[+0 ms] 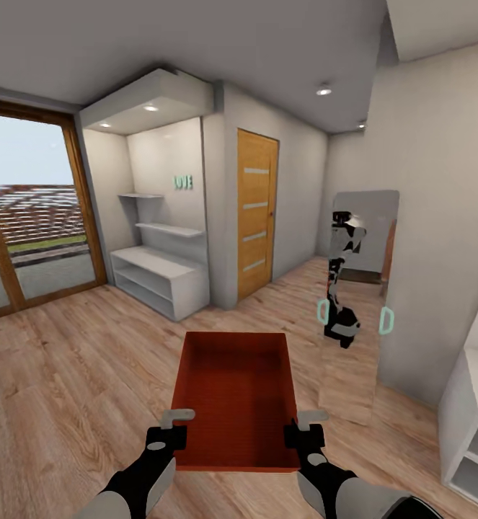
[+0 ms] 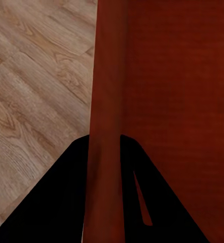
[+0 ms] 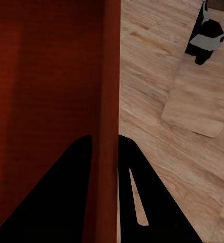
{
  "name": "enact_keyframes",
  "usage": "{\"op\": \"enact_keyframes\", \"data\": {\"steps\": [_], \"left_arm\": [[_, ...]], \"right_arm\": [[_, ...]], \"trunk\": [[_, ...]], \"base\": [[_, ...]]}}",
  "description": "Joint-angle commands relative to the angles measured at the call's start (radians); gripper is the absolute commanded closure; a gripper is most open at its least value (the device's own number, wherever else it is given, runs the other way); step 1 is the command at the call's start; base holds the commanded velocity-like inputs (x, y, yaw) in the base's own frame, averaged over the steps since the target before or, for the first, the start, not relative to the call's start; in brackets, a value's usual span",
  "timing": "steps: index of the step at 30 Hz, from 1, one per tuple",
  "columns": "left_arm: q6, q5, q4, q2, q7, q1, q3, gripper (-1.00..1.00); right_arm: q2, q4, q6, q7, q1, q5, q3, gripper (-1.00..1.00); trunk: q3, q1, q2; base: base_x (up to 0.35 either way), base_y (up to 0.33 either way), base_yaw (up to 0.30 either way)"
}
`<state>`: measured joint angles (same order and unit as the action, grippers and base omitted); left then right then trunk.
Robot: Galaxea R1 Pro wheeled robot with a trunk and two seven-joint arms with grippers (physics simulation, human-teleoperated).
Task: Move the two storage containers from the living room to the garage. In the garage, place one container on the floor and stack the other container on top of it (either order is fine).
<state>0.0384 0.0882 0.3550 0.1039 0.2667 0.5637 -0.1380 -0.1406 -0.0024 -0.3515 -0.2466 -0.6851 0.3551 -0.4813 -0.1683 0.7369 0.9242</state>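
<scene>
I carry one orange-red storage container (image 1: 235,396), open-topped and empty, held level above the light wood-plank floor in front of me. My left gripper (image 1: 172,427) is shut on its left wall (image 2: 106,101), one finger each side of the thin wall. On the opposite side my right gripper (image 1: 305,427) is shut on the right wall (image 3: 109,91) in the same way. The black fingers (image 2: 56,202) straddle the wall in the left wrist view, and the fingers (image 3: 56,202) do so in the right wrist view.
A wood door (image 1: 257,213) stands ahead. White shelving (image 1: 159,277) fills a niche at left, beside a large glazed door (image 1: 22,216). A wall mirror (image 1: 361,288) at right reflects the robot. A white shelf unit (image 1: 476,425) sits at far right. A hallway opens ahead right.
</scene>
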Motion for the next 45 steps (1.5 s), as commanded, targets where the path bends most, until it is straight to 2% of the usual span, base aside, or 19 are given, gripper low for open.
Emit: {"op": "enact_keyframes", "data": {"steps": [1, 11, 21, 45], "left_arm": [[0.005, 0.021, 0.004, -0.001, 0.009, 0.001, 0.011, 1.00], [0.005, 0.021, 0.004, 0.000, 0.009, 0.001, 0.012, 1.00], [0.005, 0.021, 0.005, -0.001, 0.009, 0.001, 0.011, 1.00], [0.005, 0.021, 0.004, 0.000, 0.006, 0.001, 0.011, 1.00]], "right_arm": [[-0.001, -0.002, 0.004, 0.012, -0.001, -0.018, 0.045, 1.00], [0.000, -0.002, 0.003, 0.012, -0.001, -0.018, 0.046, 1.00], [-0.001, -0.002, 0.003, 0.012, -0.001, -0.018, 0.046, 1.00], [-0.002, -0.002, 0.005, 0.012, -0.001, -0.018, 0.046, 1.00]], "trunk": [[-0.001, 0.001, 0.001], [-0.001, 0.001, 0.001], [-0.001, 0.001, 0.001], [-0.001, 0.001, 0.001]], "base": [[0.322, 0.000, 0.000], [0.322, 0.000, 0.016], [0.322, 0.000, 0.198], [0.322, 0.001, 0.006]]}}
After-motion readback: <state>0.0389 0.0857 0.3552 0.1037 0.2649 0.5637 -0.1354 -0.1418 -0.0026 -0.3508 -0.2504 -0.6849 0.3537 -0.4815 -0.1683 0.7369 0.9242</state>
